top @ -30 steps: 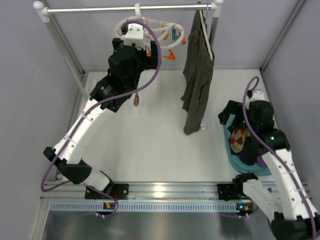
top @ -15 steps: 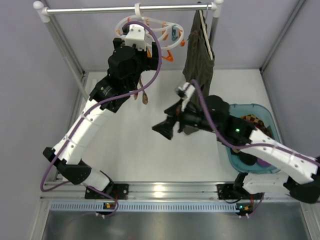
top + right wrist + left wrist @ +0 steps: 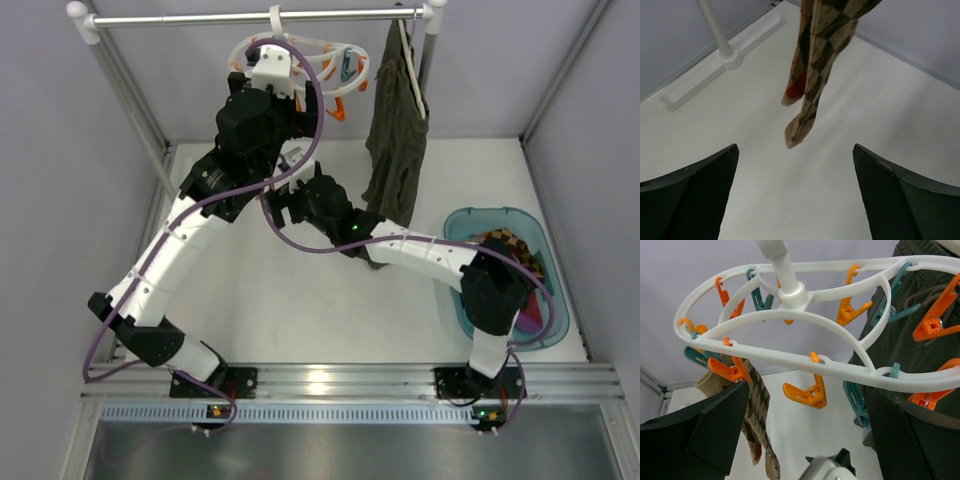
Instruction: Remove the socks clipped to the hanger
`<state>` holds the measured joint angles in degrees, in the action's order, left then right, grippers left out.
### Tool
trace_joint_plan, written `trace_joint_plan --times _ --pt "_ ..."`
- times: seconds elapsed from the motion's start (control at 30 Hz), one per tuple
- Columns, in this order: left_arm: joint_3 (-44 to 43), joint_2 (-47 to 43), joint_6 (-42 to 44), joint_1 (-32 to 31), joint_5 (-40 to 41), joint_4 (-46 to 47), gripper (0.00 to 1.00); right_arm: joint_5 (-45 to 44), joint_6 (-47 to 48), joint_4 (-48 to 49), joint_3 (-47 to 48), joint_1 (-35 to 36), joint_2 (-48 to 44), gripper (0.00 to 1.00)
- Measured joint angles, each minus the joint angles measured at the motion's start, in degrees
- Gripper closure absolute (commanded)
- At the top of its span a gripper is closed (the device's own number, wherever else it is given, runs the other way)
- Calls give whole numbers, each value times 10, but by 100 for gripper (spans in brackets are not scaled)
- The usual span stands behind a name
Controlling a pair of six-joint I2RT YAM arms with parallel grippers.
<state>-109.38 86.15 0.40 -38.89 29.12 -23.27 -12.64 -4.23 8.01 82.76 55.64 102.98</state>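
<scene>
The white hanger hangs from the rail, with orange and teal clips dangling from it. A brown argyle sock is held by an orange clip at its left side. My left gripper is open just under the hanger, holding nothing, with the sock beside its left finger. My right gripper is open and empty, low over the table, facing the hanging argyle sock, whose toe ends a little ahead of it. In the top view the right arm reaches left, beneath the left arm.
A long olive garment hangs from the rail right of the hanger. A teal basin at the right holds several socks. The rack's post and foot stand at the left.
My right arm has swung from the basin leftward across the table to under the hanger. The left arm has stayed at the hanger, with its gripper open.
</scene>
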Motion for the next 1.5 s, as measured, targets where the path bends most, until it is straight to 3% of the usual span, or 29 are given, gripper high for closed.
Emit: trace_joint_plan --times 0.1,0.33,0.5,0.7,0.9,1.27,1.5 --pt "-13 12 0 0 0 0 2 -3 10 39 19 -23 41 12" --pt "-22 31 0 0 -8 0 2 -22 26 69 125 -44 154 27" --pt "-24 40 0 0 -10 0 2 -43 42 71 157 -46 193 29" --pt "-26 47 -1 0 -10 0 2 -31 48 89 139 -52 185 30" --pt "-27 48 -1 0 -10 0 2 5 47 92 84 -57 150 41" --pt "-27 52 -9 0 -11 0 2 42 47 93 81 -71 134 50" --pt "-27 54 -19 0 -12 1 2 33 54 87 115 -78 142 63"
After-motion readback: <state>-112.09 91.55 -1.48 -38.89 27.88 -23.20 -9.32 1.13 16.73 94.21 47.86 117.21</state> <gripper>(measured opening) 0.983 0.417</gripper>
